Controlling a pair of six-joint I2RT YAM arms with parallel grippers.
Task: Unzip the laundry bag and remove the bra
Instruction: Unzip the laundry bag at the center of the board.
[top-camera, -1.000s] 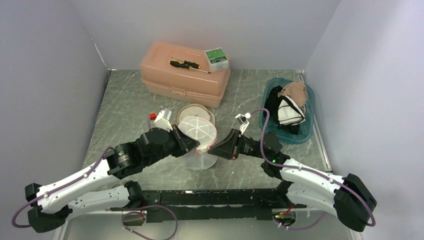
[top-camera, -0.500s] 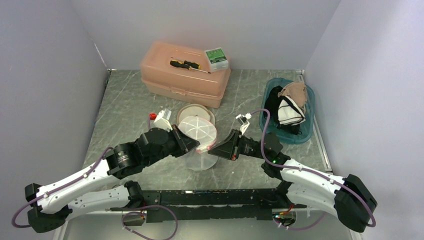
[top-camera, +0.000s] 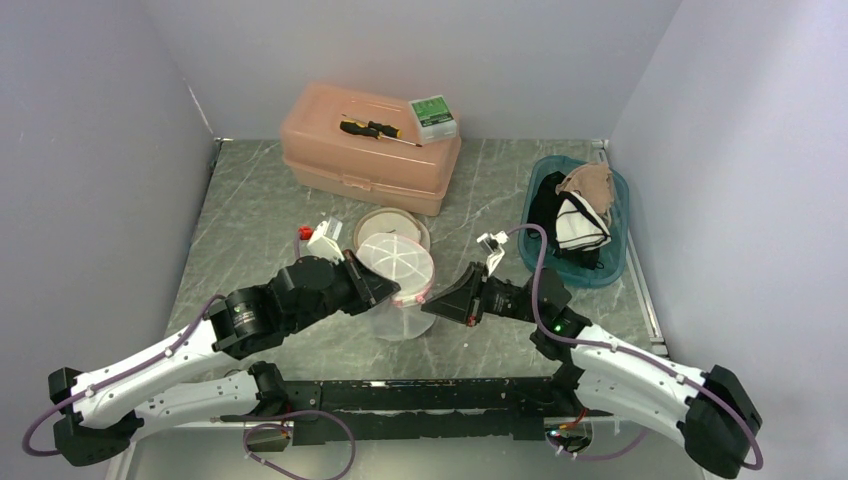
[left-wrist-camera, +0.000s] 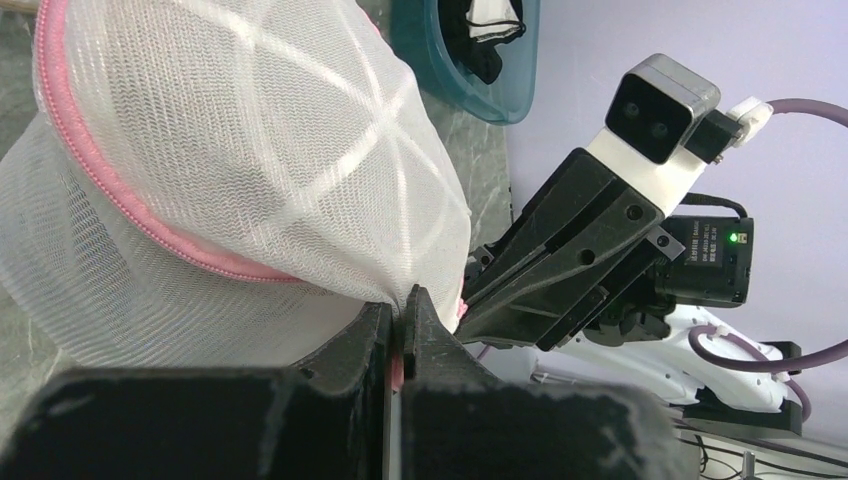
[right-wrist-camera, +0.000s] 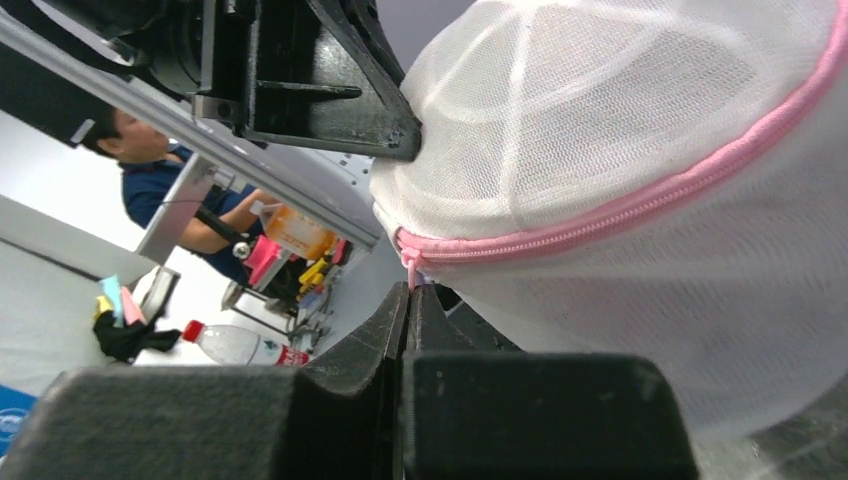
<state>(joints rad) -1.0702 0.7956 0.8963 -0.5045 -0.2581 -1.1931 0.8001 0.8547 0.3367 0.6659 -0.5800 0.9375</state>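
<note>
Tight spot: laundry bag (top-camera: 397, 262) between left gripper (left-wrist-camera: 403, 312) and right gripper (right-wrist-camera: 410, 292); toolbox (top-camera: 370, 160) beyond, bin (top-camera: 592, 276) right of right gripper. Left gripper clamped on bag rim; right gripper pinched shut on zipper pull (right-wrist-camera: 410, 268).

My two arms, both hands clamped, facing each other tip to tip.
Left arm (top-camera: 165, 352): I have it reaching low from its base, forward and to the right; left hand (left-wrist-camera: 403, 305) has its fingers pressed together on the laundry bag (top-camera: 397, 262) at its pink rim. Right arm (top-camera: 625, 358): reaching low, forward and to the left; right hand (right-wrist-camera: 408, 296) has its fingers pressed together on the zipper pull (right-wrist-camera: 410, 270). The hands are just apart.
</note>
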